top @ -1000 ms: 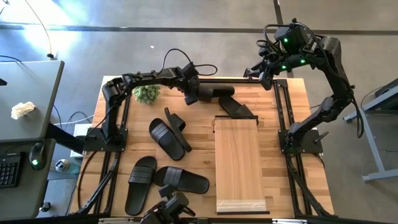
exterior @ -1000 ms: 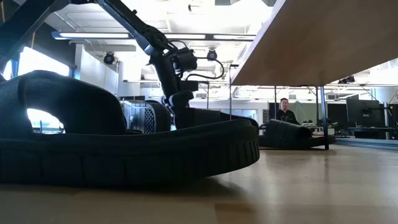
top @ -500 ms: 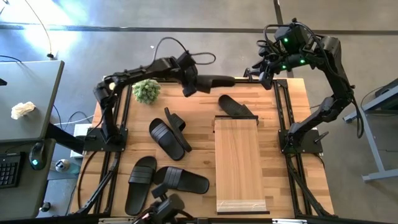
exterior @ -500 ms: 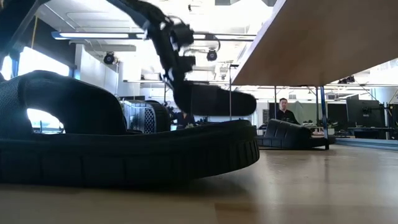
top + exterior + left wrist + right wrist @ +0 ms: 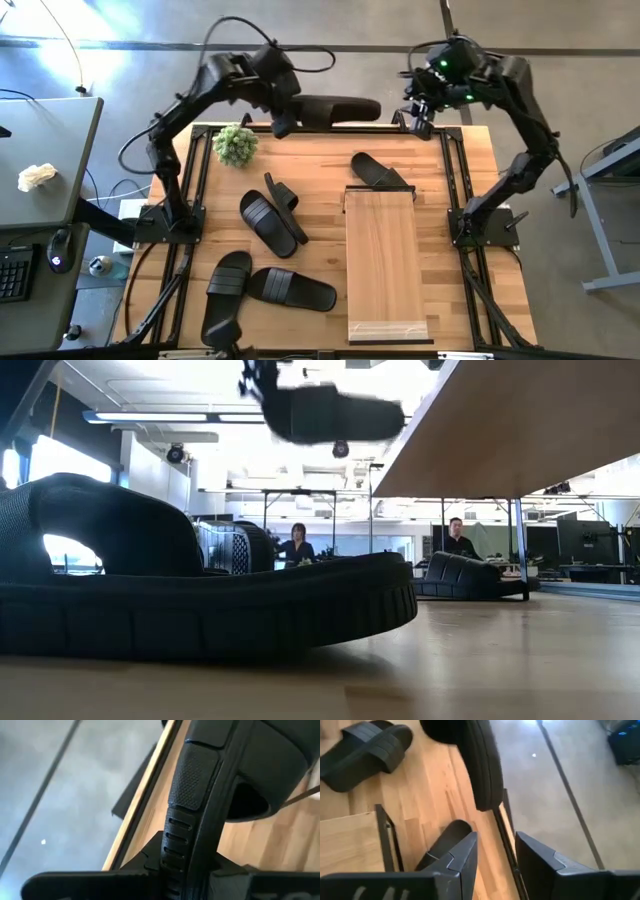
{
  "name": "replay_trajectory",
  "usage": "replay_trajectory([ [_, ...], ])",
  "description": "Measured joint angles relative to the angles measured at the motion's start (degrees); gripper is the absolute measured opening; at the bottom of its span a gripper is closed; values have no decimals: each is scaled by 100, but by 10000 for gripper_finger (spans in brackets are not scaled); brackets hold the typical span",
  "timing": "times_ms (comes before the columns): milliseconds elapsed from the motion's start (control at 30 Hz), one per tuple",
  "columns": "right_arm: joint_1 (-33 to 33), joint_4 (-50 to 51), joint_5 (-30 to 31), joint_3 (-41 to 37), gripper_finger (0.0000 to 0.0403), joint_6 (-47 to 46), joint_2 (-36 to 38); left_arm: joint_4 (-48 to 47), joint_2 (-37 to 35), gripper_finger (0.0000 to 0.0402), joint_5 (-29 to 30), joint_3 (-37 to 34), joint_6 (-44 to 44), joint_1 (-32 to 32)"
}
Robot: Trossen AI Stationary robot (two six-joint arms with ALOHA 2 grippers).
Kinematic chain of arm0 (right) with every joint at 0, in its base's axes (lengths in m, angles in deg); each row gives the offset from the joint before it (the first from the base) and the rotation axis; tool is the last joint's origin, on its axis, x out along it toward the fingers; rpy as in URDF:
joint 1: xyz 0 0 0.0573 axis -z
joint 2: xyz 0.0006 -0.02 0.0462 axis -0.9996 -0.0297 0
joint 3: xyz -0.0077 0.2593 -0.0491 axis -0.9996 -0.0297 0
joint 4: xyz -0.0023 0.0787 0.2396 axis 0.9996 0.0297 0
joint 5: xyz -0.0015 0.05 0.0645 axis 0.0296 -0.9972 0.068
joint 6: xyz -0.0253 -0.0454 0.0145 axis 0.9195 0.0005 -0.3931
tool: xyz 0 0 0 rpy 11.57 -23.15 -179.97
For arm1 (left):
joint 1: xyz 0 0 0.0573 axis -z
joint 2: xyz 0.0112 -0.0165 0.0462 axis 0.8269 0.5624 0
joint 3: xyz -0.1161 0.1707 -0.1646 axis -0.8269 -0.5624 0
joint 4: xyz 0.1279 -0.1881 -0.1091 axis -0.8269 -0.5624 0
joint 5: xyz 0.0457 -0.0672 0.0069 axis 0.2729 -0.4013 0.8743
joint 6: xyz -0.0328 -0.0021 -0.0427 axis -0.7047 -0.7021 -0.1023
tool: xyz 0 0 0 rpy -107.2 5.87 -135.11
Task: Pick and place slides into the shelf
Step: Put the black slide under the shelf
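Observation:
My left gripper is raised over the table's far edge, shut on a black slide that shows high up in the low view. My right gripper hovers open past the far right corner, just beyond the slide's free end. The light-wood shelf stands on the right half of the table. One slide lies at the shelf's far end. Two slides lie mid-table, one of them on its edge. Two more lie flat near the front left. My left gripper pinches the slide's sole between its two fingers at the end toward the table's left, close to the strap. The fingers slant down from the left and lie across the sole. The slide hangs clear of the table, roughly level, its free end pointing toward the table's right.
A small green plant stands at the far left of the table, below the left arm. Dark frame rails run along the table's sides. People sit in the room beyond. Bare wood lies between the mid-table slides and the shelf.
My left gripper has risen steeply and drawn toward the table's far edge, staying shut on the slide. The slide has left the tabletop beside the shelf's far end and now hangs clear, still roughly level. My right gripper has rolled a little in place.

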Motion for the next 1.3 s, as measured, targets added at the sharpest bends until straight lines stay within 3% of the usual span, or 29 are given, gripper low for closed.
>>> replay_trajectory([
  [333,-243,-340,-36,2,190,383,-318,-408,-189,34,492,-113,-245,439],
  [567,-474,-384,-819,7,225,72,-460,-228,-166,34,398,-113,-326,501],
  [1033,-679,-621,553,2,226,94,-973,-392,-162,34,203,-116,-414,492],
  [1300,-690,-858,718,10,226,281,-853,-397,-162,34,109,-116,-406,504],
])
